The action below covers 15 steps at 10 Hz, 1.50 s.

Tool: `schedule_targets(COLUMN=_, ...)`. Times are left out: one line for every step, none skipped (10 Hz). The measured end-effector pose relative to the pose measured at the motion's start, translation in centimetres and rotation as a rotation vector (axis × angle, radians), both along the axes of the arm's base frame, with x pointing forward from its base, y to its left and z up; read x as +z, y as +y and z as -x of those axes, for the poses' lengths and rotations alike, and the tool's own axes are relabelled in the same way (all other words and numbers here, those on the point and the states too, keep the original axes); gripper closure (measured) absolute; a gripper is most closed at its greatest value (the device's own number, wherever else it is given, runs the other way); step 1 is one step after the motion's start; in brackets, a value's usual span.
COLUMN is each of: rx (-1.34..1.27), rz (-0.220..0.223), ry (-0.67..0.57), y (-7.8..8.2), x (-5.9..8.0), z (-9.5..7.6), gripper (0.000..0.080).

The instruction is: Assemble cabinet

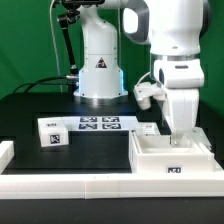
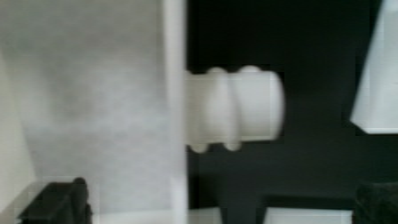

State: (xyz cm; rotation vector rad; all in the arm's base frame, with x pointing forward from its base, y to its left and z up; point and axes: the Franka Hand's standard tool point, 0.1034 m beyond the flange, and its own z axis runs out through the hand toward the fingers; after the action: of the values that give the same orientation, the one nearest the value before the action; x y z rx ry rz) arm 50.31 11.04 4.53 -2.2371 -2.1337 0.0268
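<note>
The cabinet (image 1: 172,157) is a white open box with a small tag on its front, at the exterior view's right front. My gripper (image 1: 179,136) hangs straight down over its back wall. In the wrist view a white panel (image 2: 103,100) fills one side, and a ribbed white peg (image 2: 237,108) sticks out sideways from its edge over the black table. My gripper (image 2: 221,206) is open. Its dark fingertips (image 2: 61,202) sit far apart, and the panel's edge lies between them. Nothing is gripped.
A white block with tags (image 1: 52,132) lies at the exterior view's left. The marker board (image 1: 98,124) lies in the middle. A small white part (image 1: 147,130) sits beside the cabinet. A long white rail (image 1: 60,186) runs along the front. The robot base (image 1: 98,60) stands behind.
</note>
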Motion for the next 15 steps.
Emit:
schedule_targets(rx=-0.001, rz=0.009, ry=-0.008, y=-0.2, x=1.2, z=0.3, gripper=0.0014)
schedule_targets(rx=-0.017, rz=0.015, ry=-0.019, y=-0.2, x=2.1, z=0.7, gripper=0.0004)
schedule_targets(rx=-0.040, rz=0.020, ry=-0.026, y=0.1, x=3.0, z=1.6, gripper=0.0002)
schedule_targets(rx=-0.075, rz=0.020, ry=-0.030, y=0.8, x=3.2, z=2.5, gripper=0.0002)
schedule_targets(rx=-0.125, rz=0.014, ry=-0.032, y=2.3, x=3.1, z=3.6, gripper=0.0002)
schedule_targets(rx=-0.156, rz=0.004, ry=-0.031, y=3.7, x=2.5, z=4.9, gripper=0.0002)
schedule_targets(rx=-0.159, rz=-0.008, ry=-0.030, y=4.1, x=1.7, z=5.2, gripper=0.0002)
schedule_targets(rx=-0.163, rz=-0.007, ry=-0.026, y=4.0, x=1.5, z=5.1, gripper=0.0002)
schedule_targets(rx=-0.163, rz=-0.008, ry=-0.027, y=3.9, x=1.5, z=5.1, gripper=0.0002)
schedule_targets(rx=-0.164, rz=-0.007, ry=-0.024, y=3.9, x=1.4, z=5.2, gripper=0.0002)
schedule_targets(rx=-0.164, rz=-0.017, ry=-0.033, y=3.8, x=1.1, z=5.3, gripper=0.0002)
schedule_targets(rx=-0.199, rz=-0.035, ry=-0.043, y=4.8, x=0.5, z=6.5, gripper=0.0002)
schedule_targets(rx=-0.178, rz=-0.053, ry=-0.051, y=5.8, x=-0.1, z=7.8, gripper=0.0002)
schedule_targets(rx=-0.172, rz=-0.062, ry=-0.050, y=6.3, x=-0.7, z=8.2, gripper=0.0002)
schedule_targets(rx=-0.171, rz=-0.067, ry=-0.042, y=6.7, x=-1.3, z=8.6, gripper=0.0002)
